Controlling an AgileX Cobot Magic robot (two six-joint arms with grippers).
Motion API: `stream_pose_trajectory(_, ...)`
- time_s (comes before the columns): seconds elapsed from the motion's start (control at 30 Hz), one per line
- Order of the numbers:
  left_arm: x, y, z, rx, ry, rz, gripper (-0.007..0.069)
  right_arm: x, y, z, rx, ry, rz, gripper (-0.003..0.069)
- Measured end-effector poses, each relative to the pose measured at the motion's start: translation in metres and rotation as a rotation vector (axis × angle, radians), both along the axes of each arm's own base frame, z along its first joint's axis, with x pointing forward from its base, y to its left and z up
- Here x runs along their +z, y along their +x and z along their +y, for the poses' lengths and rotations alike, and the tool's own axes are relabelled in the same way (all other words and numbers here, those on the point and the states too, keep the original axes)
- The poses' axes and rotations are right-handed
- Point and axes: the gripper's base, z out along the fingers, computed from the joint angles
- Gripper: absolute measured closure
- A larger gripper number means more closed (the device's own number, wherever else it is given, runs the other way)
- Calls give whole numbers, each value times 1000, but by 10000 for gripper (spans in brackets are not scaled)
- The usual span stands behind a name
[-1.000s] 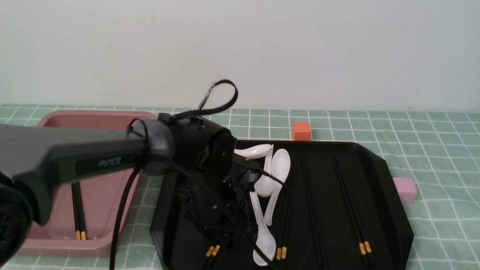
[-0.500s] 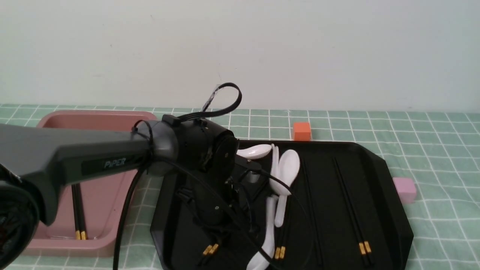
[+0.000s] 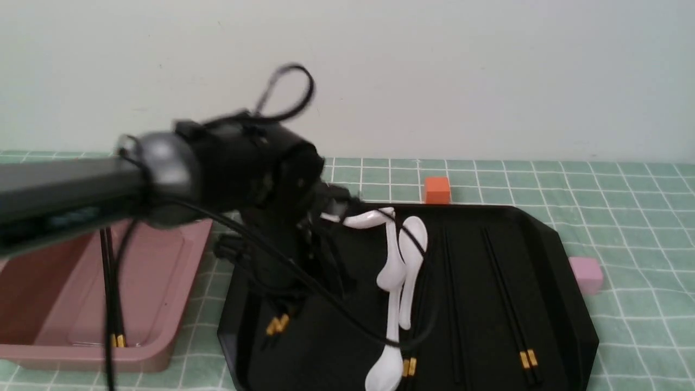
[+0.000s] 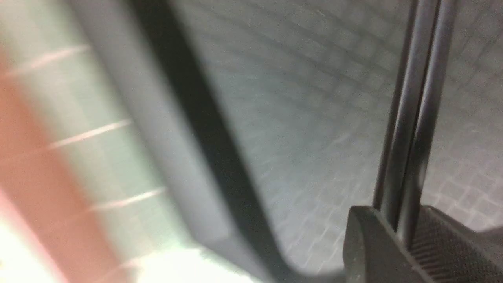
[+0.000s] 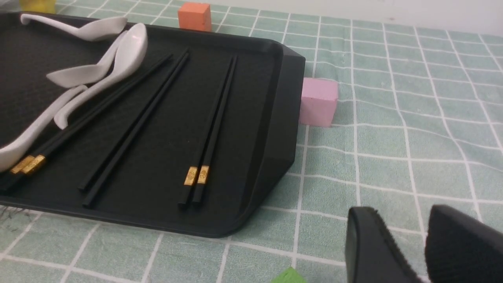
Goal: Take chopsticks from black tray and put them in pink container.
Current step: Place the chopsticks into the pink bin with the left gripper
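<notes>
Squinting at the label on your left arm (image 3: 65, 184) gets you nothing, it's a blur in the front view, and nothing else has writing. The left wrist view is the one that shows the grip: left gripper (image 4: 404, 236) pinched tight on a pair of chopsticks (image 4: 412, 118). Only the front view shows where: over the black tray (image 3: 548, 231) near its 9 o'clock edge, with the pink container (image 3: 179, 347) further out at 9 o'clock and a second pair (image 3: 111, 304) inside. The right wrist view adds the right gripper (image 5: 423, 236), a thin gap between its fingers, empty, over the checked cloth (image 5: 393, 157), plus loose pairs (image 5: 204, 129) on the tray.
</notes>
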Motion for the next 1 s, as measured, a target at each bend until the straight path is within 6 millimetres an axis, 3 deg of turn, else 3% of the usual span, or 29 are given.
stream_pose_trajectory(0.2,63,-19,33,84,-24,-110,504,0,0,0,0,0,0,419)
stream_pose_trajectory(0.33,91,-22,82,235,-57,-111,504,0,0,0,0,0,0,419)
stream_pose_trajectory(0.4,99,-22,119,334,-68,-88,504,0,0,0,0,0,0,419)
stream_pose_trajectory(0.53,94,-18,169,449,-91,-55,504,0,0,0,0,0,0,419)
stream_pose_trajectory(0.67,81,-12,196,514,-141,-62,504,0,0,0,0,0,0,419)
stream_pose_trajectory(0.83,58,6,206,521,-150,-91,504,0,0,0,0,0,0,419)
stream_pose_trajectory(1.0,18,28,206,529,-140,-20,504,0,0,0,0,0,0,419)
